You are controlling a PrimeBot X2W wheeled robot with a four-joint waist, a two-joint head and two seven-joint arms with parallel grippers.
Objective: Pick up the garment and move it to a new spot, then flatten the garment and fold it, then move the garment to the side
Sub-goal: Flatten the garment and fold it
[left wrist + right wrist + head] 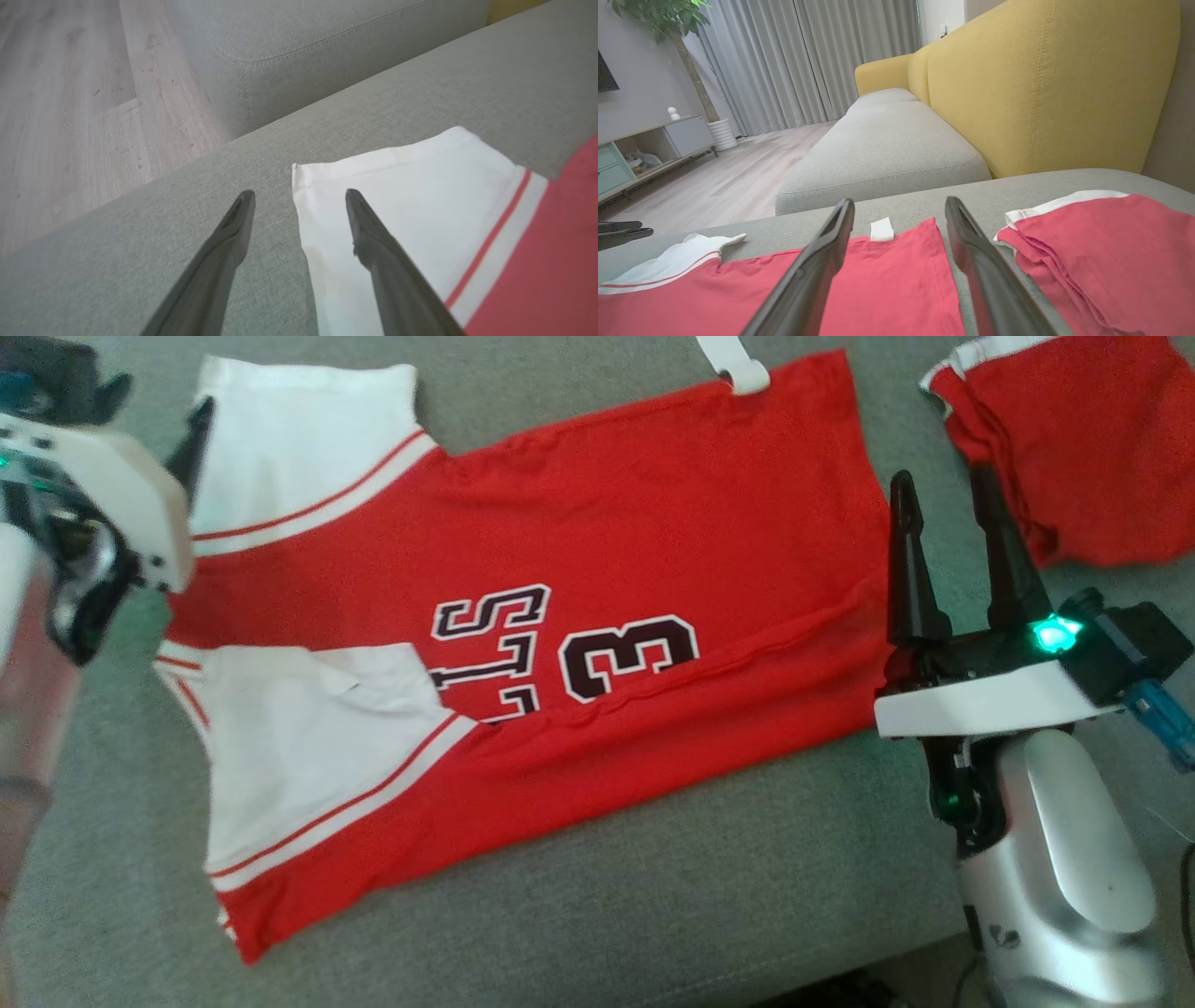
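Jersey (607,616) lies flat on the grey sofa seat (653,896), wood floor (70,116) beyond; our left gripper (300,192) and right gripper (943,476) flank it, both released.

The left hand (300,193) has its two dark fingers (224,252) spread wide apart, with nothing between them but cloth and upholstery. One finger lies over the bare grey sofa seat (140,261); the other lies over the white sleeve (411,200) of a shirt (551,280) spread flat on the seat, whether touching it cannot be told. The sleeve's corner sits between the fingertips. A thin red stripe (490,242) crosses the white near the shirt's red body. Beyond the seat stands another grey cushion (303,60), and pale wooden floor (70,116) beside it
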